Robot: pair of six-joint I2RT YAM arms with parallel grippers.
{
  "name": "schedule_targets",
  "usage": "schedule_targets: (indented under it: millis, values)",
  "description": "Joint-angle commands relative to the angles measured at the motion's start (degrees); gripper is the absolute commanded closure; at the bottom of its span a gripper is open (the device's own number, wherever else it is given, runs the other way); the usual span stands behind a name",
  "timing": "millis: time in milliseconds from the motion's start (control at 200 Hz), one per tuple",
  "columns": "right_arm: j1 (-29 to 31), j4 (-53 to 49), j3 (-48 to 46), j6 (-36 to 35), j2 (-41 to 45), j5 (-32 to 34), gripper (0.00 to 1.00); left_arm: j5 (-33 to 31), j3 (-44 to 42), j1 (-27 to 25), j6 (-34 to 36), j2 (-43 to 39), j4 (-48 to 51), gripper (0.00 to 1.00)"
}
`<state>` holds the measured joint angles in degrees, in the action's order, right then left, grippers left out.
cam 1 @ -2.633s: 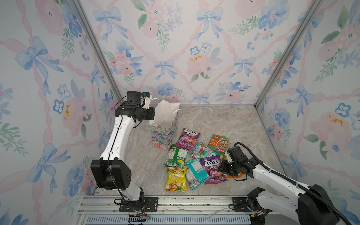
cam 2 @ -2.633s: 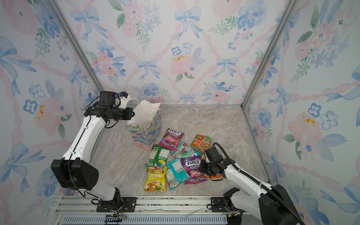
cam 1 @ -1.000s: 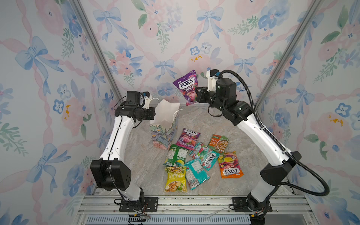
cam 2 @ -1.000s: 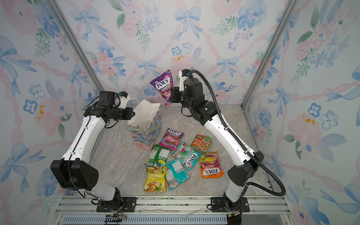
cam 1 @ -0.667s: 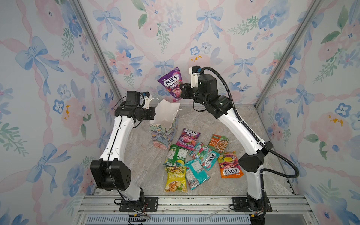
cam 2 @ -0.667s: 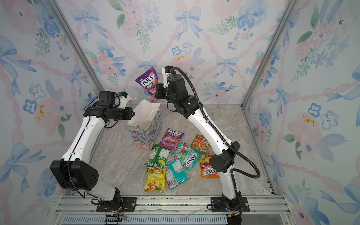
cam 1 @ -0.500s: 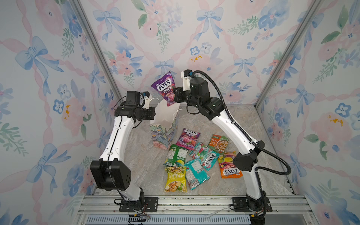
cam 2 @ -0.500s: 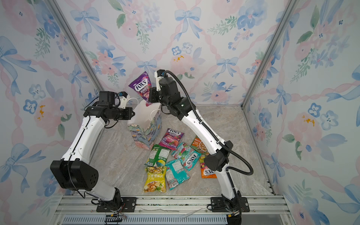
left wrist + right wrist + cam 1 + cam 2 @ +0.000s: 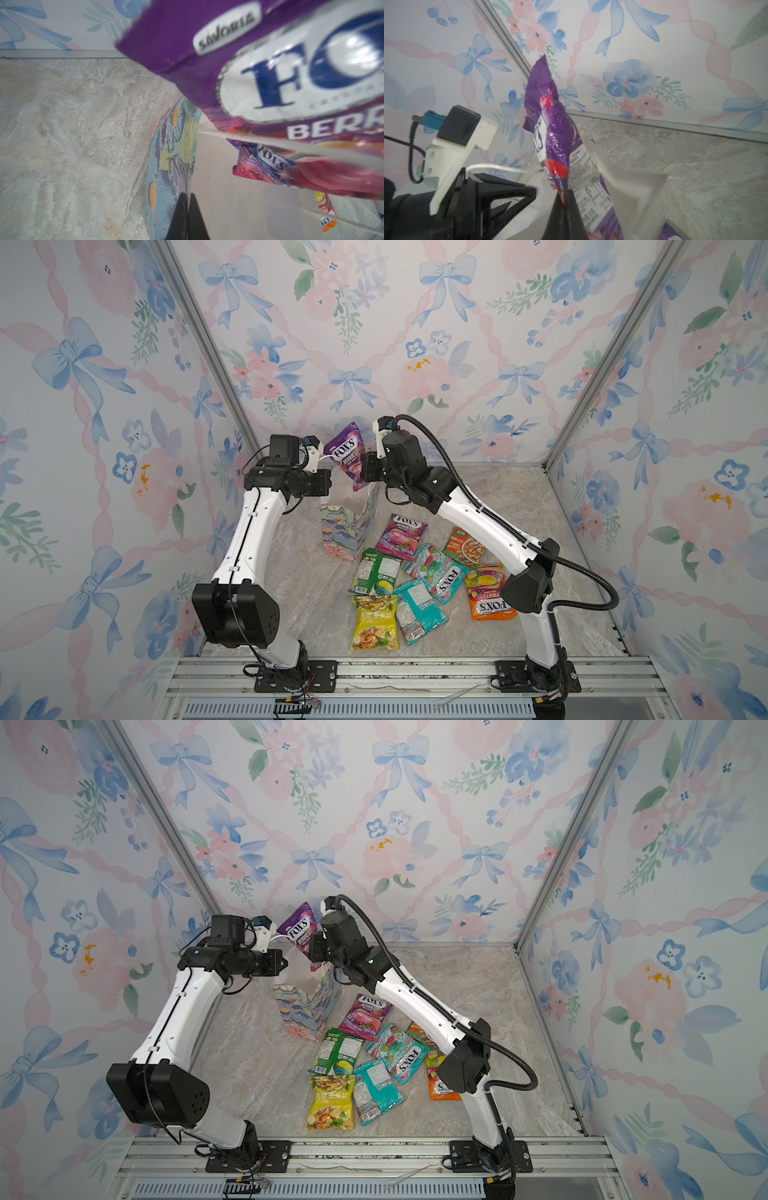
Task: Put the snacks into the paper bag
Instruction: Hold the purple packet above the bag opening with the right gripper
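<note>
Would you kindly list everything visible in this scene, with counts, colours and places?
paper bag: one, pastel floral, upright, left of the packets.
held packet: one, purple, at the bag's mouth.
loose packets: seven, purple, green, two teal, orange-green, orange, yellow; on table beside bag.
table: one, beige marble, underneath.
left end effector: one, black, shut on bag rim.
right end effector: one, black, shut on held packet.
</note>
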<state>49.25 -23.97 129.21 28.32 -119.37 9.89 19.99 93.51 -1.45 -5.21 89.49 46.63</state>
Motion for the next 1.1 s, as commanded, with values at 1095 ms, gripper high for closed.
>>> schedule_targets:
  millis: [1095]
  values:
    - [2.9, 15.4, -13.3, 12.2, 10.6, 9.7, 1.00, 2.5, -5.0, 0.2, -7.6, -4.0, -4.8, 1.00]
